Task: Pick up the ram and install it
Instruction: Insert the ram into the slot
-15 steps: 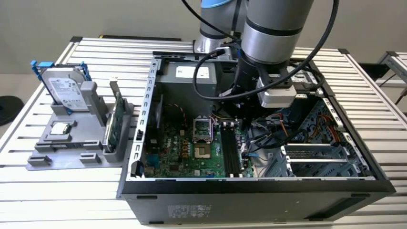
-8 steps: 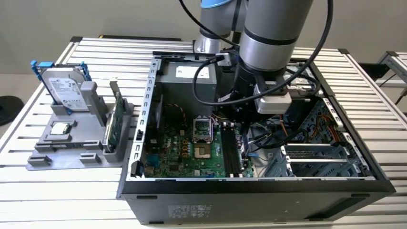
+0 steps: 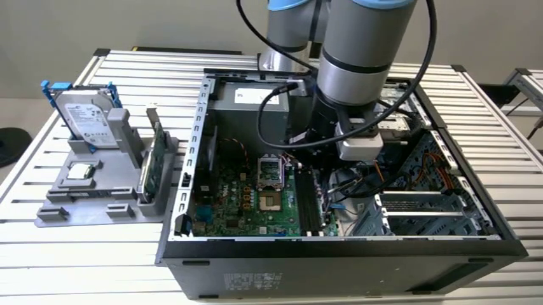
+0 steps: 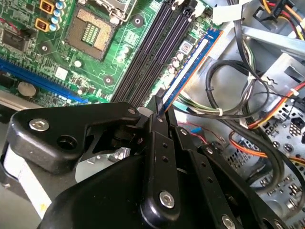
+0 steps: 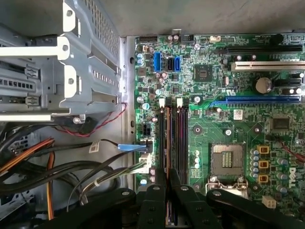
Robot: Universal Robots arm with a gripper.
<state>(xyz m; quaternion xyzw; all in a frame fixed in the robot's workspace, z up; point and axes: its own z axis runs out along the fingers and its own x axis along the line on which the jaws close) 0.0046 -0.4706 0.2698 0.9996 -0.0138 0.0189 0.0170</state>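
Task's thing: the long, thin circuit-board ram point(image 4: 190, 64), seen edge-on in the second wrist view, is inside the open computer, running lengthwise along the memory slots.
Grip: the black two-fingered end effector point(image 5: 167, 177) is pinching the ram around the middle of its length, one finger pressed to each face.
Slots: in the first wrist view the stick lies parallel to the narrow black plastic memory slots point(image 5: 182, 143) on the green motherboard point(image 5: 238, 133), over the bank's cable-side half. I cannot tell whether it is hovering or already touching.
Step in hand: by my reading this is the install step, with the stick being lined up over a slot and not yet seated.
What seating calls for: I judge it needs the stick square to the slot, a straight, even press, and room kept from the loose black and orange cables point(image 5: 47, 167) beside the slots.
Surroundings: the grey robot arm point(image 3: 365, 51) reaches into the black metal computer case point(image 3: 339, 244) on the slatted metal desk point(image 3: 509, 159).
Off to the exterior view's left: a grey plastic holder point(image 3: 85, 197) carries a silver hard drive in a blue frame point(image 3: 85, 117).
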